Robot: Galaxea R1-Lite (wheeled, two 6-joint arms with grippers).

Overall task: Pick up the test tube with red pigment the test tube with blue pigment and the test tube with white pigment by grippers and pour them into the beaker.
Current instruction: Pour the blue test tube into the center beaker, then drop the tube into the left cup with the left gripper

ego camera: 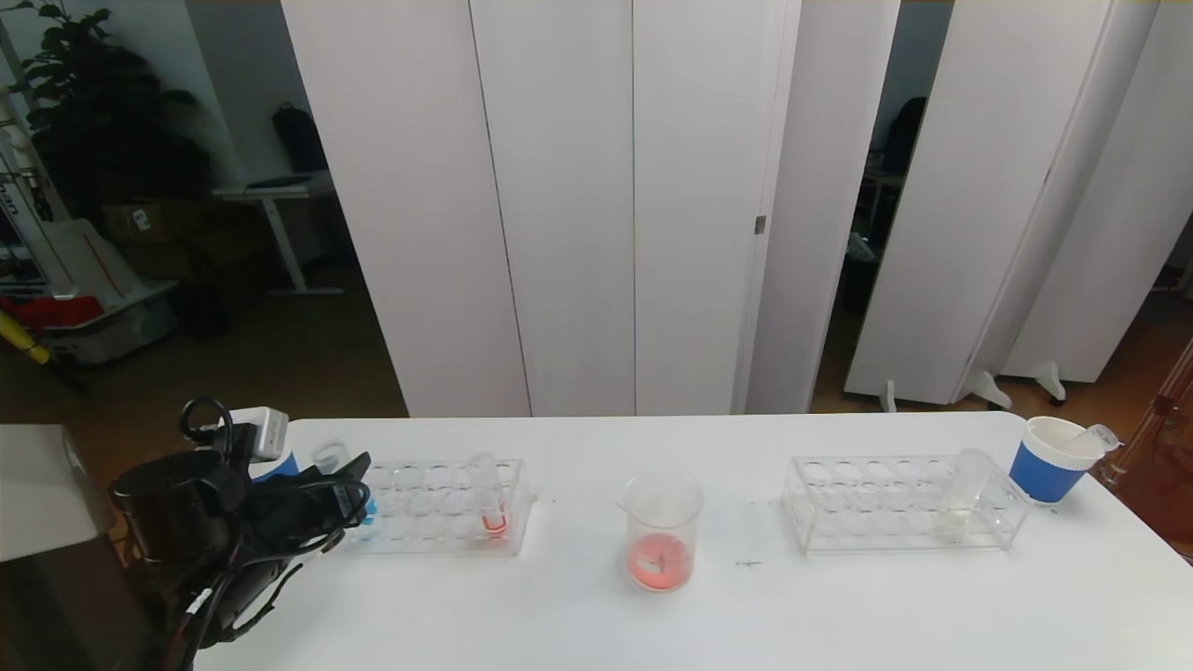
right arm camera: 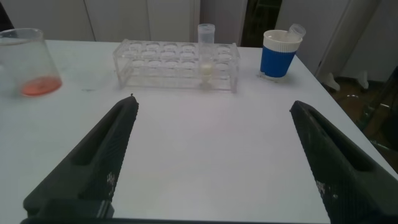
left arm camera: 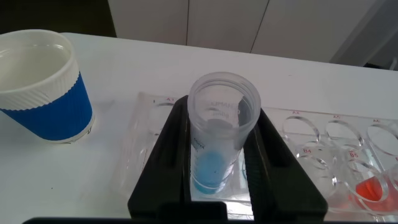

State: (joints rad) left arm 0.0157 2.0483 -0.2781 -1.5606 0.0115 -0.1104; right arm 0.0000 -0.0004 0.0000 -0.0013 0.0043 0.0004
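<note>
My left gripper (left arm camera: 221, 111) is shut on the test tube with blue pigment (left arm camera: 217, 146), which stands upright in the second hole from the left end of the left rack (ego camera: 438, 508). In the head view that gripper (ego camera: 347, 492) covers most of the blue tube (ego camera: 369, 509). The test tube with red pigment (ego camera: 492, 511) stands further along the same rack. The beaker (ego camera: 662, 536) sits mid-table with red liquid in its bottom. The test tube with white pigment (right arm camera: 206, 53) stands in the right rack (ego camera: 899, 503). My right gripper (right arm camera: 214, 106) is open over bare table, well short of that rack.
A blue-sleeved paper cup (left arm camera: 43, 87) stands beside the left rack's end. Another blue-sleeved cup (ego camera: 1053, 457) holding an empty tube sits near the table's right far corner. White folding screens stand behind the table.
</note>
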